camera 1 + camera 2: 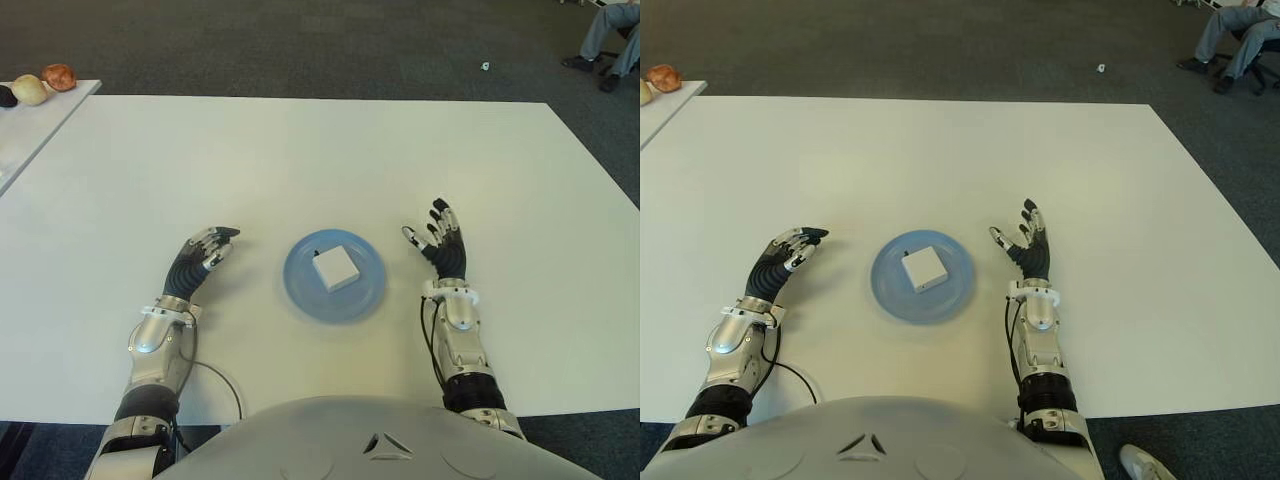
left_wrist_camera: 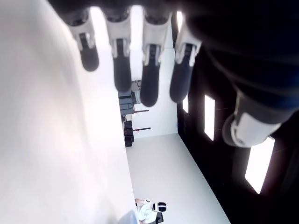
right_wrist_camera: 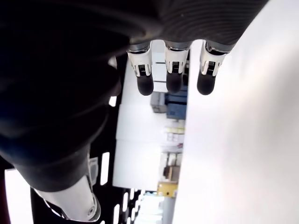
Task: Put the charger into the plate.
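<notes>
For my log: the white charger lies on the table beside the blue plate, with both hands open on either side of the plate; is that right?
Not quite: the white charger lies in the blue plate, not beside it, as the left eye view shows. The rest holds: the left hand and right hand are open, one on either side of the plate.

One white table [image 1: 300, 160] fills the middle of the scene, and the corner of a second table [image 1: 30, 125] shows at the far left. One blue plate [image 1: 300, 290] sits on the main table, with one white charger [image 1: 335, 267] in it. Two robot hands are in view: one left hand [image 1: 200, 258] and one right hand [image 1: 440, 243], each with its fingers extended and nothing in them. Three small rounded objects [image 1: 35, 87] lie in a row on the side table: one dark, one pale, one reddish-brown. One seated person [image 1: 610, 40] appears at the far right, legs only. One small light object [image 1: 485, 66] lies on the carpet.
</notes>
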You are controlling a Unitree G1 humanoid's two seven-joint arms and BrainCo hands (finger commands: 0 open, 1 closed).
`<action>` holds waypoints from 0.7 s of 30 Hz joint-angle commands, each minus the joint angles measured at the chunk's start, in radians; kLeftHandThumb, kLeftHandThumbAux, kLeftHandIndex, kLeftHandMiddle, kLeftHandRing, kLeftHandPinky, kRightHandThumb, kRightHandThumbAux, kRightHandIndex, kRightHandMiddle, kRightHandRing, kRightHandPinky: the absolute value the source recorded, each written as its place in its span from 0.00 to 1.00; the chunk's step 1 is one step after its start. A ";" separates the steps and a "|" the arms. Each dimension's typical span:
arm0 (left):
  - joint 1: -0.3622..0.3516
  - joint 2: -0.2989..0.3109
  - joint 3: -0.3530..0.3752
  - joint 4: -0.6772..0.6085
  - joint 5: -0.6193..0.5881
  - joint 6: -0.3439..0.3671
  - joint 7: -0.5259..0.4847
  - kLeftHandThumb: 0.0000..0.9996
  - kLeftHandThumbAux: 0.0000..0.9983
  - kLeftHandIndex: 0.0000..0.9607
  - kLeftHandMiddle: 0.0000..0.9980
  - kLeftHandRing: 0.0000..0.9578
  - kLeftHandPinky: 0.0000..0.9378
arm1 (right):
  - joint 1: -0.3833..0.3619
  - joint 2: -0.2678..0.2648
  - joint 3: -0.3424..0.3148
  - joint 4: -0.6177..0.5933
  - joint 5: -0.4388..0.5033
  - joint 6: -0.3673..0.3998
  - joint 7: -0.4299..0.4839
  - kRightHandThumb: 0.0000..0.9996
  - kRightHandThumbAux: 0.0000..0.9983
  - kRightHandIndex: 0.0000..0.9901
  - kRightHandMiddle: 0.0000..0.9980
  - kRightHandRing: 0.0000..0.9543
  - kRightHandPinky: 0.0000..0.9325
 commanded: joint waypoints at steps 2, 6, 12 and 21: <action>0.103 -0.076 -0.037 0.035 0.019 0.060 0.013 0.03 0.54 0.32 0.30 0.23 0.18 | 0.010 0.010 0.011 0.042 -0.011 -0.015 0.000 0.07 0.81 0.04 0.11 0.09 0.11; 0.102 -0.080 -0.034 0.031 0.014 0.069 0.009 0.03 0.53 0.32 0.30 0.23 0.18 | 0.024 0.004 0.029 0.054 -0.038 -0.016 -0.002 0.07 0.83 0.04 0.11 0.09 0.11; 0.097 -0.084 -0.032 0.031 0.012 0.081 0.010 0.03 0.53 0.32 0.30 0.24 0.19 | 0.038 -0.003 0.050 0.057 -0.047 0.009 0.021 0.06 0.86 0.05 0.08 0.07 0.10; 0.092 -0.090 -0.033 0.024 0.010 0.096 0.011 0.03 0.54 0.33 0.32 0.25 0.18 | 0.032 -0.008 0.058 0.075 -0.039 0.029 0.045 0.05 0.89 0.05 0.05 0.05 0.10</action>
